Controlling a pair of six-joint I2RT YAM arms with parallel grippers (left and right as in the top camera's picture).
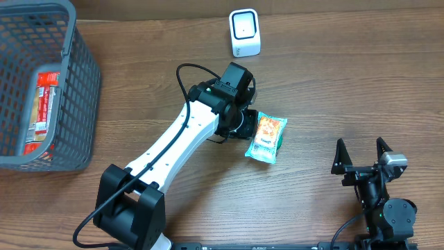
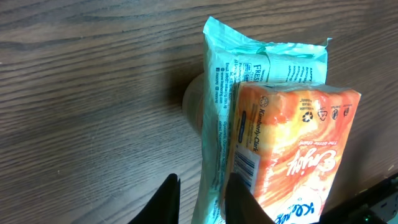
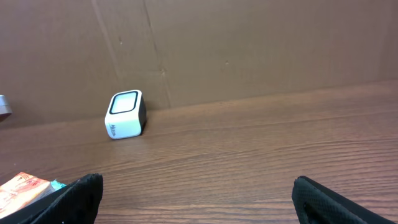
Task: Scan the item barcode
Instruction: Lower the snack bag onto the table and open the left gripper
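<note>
your left gripper (image 2: pixel 203 200) hugs the packet (image 1: pixel 267 137) edge, can't tell if you're pinching it | right gripper (image 1: pixel 362 154) wide open, lower right | packet mid-frame over a round object

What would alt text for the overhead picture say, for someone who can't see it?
The left claw, on a white arm reaching across a table, is at the edge of an orange and teal snack packet. A scanner stands beyond it, a gray basket sits far left, and the right claw is open.
</note>
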